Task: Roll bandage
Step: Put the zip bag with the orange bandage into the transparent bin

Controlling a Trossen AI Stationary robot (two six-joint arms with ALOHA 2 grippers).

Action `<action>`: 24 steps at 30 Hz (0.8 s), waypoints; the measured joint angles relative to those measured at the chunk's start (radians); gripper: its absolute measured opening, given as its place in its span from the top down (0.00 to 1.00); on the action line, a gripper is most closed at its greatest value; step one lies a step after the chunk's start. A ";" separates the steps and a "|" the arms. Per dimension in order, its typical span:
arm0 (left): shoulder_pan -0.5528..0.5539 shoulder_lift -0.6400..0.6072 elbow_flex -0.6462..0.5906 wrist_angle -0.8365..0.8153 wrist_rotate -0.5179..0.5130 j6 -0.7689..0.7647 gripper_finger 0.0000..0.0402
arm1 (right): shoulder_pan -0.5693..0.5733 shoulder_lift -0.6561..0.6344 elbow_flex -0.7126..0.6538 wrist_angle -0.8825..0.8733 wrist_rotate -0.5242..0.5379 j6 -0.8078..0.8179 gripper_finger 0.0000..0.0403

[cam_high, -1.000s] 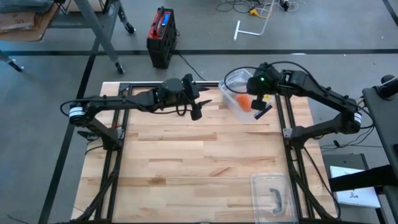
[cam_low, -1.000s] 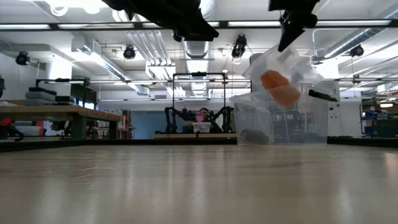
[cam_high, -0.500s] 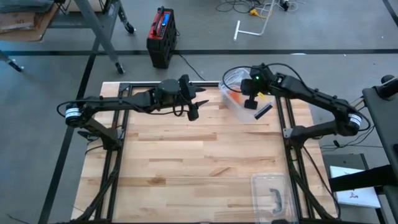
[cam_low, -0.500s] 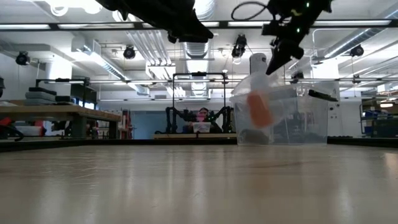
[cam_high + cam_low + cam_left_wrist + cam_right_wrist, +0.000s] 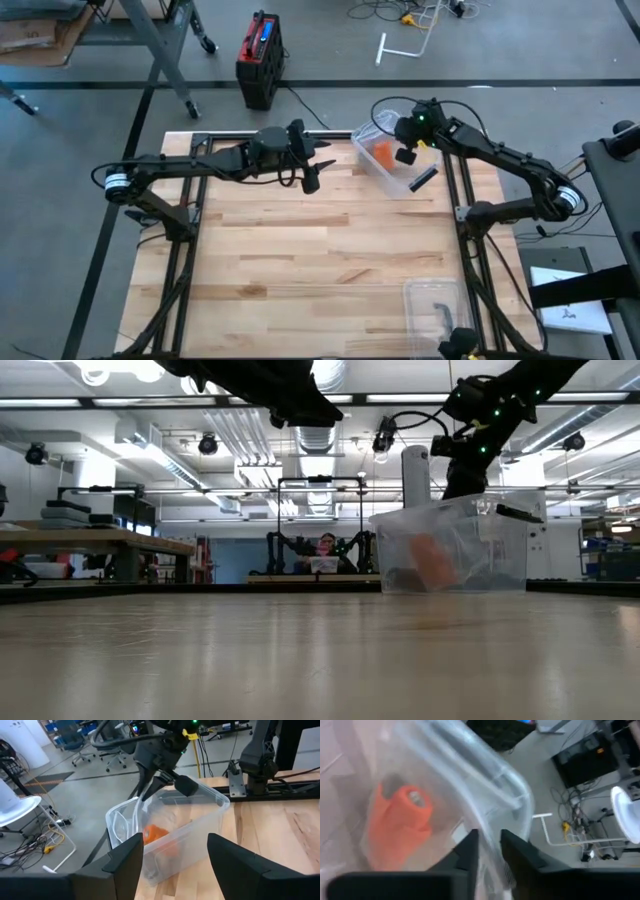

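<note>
An orange bandage roll (image 5: 381, 152) sits inside a clear plastic bag (image 5: 160, 815), which hangs inside a clear plastic bin (image 5: 392, 170) at the table's far right. The roll also shows in the low view (image 5: 431, 561) and in the right wrist view (image 5: 400, 820). My right gripper (image 5: 406, 150) stands over the bin, slightly open and letting go of the bag. My left gripper (image 5: 318, 170) hovers open and empty over the table's far middle, left of the bin; its fingers frame the left wrist view (image 5: 175, 870). My right gripper still has the bag's upper part (image 5: 146, 795) between its two fingers, coming from above and pointing down. Clear film shows between the fingers (image 5: 466, 851) in the right wrist view. The bag hangs below them into the bin, with the roll low inside the walls.
A clear lid with a dark handle (image 5: 437, 310) lies near the table's near right corner. A black piece (image 5: 423, 178) sits at the bin's right rim. Bare wooden tabletop (image 5: 320, 260) spreads across the middle and near side.
My right gripper has gone down and toward the table's far edge with the bag. The orange roll, held above the bin's rim before, now hangs inside the bin.
</note>
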 joint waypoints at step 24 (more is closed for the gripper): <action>0.003 0.000 0.004 -0.034 0.000 -0.006 0.48 | 0.016 0.018 0.320 -0.603 -0.091 0.604 0.50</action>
